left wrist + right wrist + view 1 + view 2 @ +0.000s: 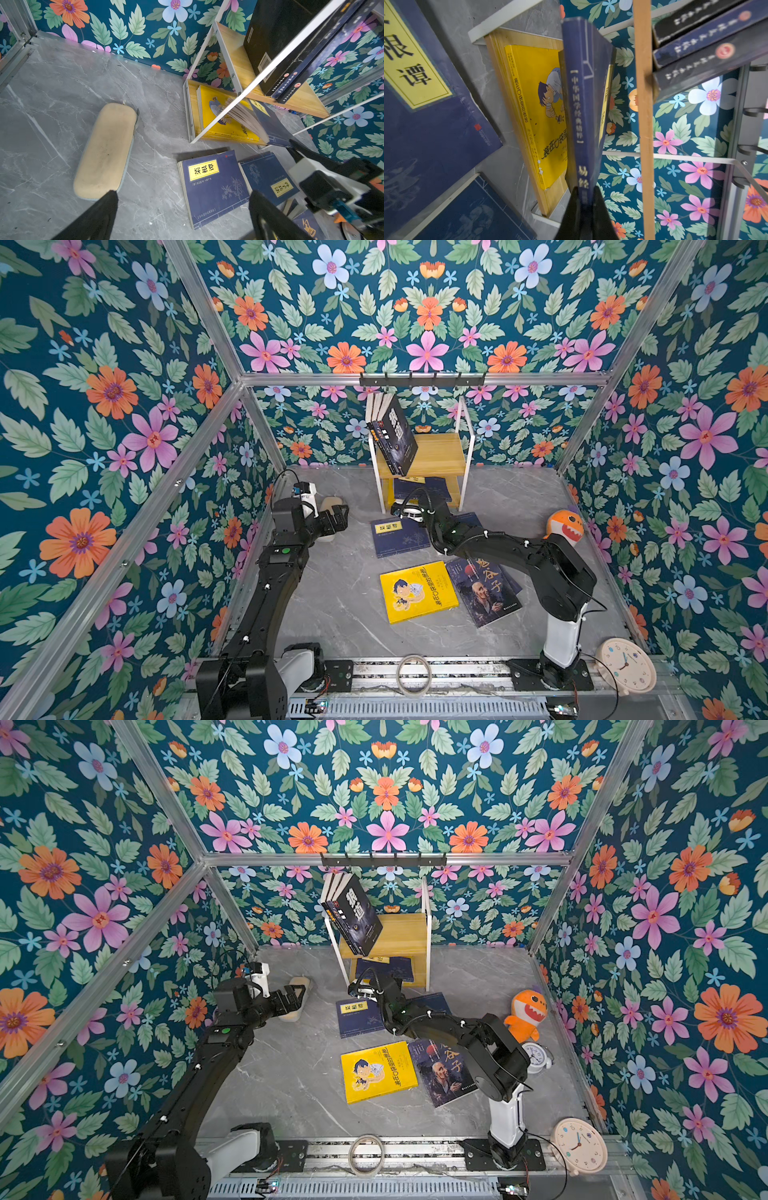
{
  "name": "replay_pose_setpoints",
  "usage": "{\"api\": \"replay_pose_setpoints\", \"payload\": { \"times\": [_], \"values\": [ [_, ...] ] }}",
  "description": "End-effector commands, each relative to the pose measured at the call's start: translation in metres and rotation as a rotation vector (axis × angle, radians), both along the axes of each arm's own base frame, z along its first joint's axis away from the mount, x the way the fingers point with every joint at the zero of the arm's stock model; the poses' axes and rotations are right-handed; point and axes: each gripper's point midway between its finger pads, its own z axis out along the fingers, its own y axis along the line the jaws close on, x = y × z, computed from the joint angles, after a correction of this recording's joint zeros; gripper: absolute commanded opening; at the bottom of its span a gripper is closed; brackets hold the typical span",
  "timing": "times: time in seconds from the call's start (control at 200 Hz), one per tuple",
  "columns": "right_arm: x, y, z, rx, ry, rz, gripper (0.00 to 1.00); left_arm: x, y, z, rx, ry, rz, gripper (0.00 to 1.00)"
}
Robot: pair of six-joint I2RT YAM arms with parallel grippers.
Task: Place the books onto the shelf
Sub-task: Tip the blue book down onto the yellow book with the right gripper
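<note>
The shelf (440,452) stands at the back wall, with three dark books (395,435) leaning on its top board. My right gripper (584,191) is shut on the spine of a navy book (583,104), holding it tilted at the lower tier over a yellow book (537,108) that lies there. In a top view the right gripper (405,510) is at the shelf's front. My left gripper (338,518) is open above the table, left of a navy book with a yellow label (209,187). A yellow book (417,591) and a dark book (484,591) lie nearer.
A beige padded case (332,506) lies by the left gripper. An orange shark plush (565,526) and a small alarm clock (536,1056) stand at the right wall. A round clock (625,664) and a tape ring (413,674) rest on the front rail. A black hook rail (422,381) hangs above the shelf.
</note>
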Motion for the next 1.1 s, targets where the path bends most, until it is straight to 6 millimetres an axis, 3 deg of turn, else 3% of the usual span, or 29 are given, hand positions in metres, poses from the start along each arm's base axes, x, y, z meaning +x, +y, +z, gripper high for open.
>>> {"api": "replay_pose_setpoints", "payload": {
  "times": [0.0,0.185,0.265,0.475,0.805,0.96,1.095],
  "values": [
    [0.012,0.007,-0.006,0.007,-0.013,0.005,0.0,0.002,0.0,0.004,0.009,-0.015,-0.007,1.0],
    [0.011,0.009,-0.055,-0.034,0.154,0.015,0.0,0.0,0.0,0.005,0.02,-0.021,-0.009,1.0],
    [0.01,0.007,-0.066,-0.027,0.217,-0.001,0.0,0.001,0.0,0.006,0.018,-0.02,-0.006,1.0],
    [0.024,0.0,-0.066,0.005,0.249,-0.01,0.0,0.002,0.002,0.006,0.025,-0.024,0.003,1.0],
    [0.044,0.009,-0.069,0.027,0.301,0.029,0.0,0.001,-0.002,0.008,0.029,-0.027,-0.006,1.0],
    [0.049,0.009,-0.08,0.008,0.342,0.017,0.0,0.002,-0.001,0.007,0.037,-0.023,-0.007,1.0],
    [0.04,0.012,-0.081,0.026,0.39,0.054,0.24,0.001,-0.002,0.007,0.042,-0.026,-0.01,1.0]
  ]
}}
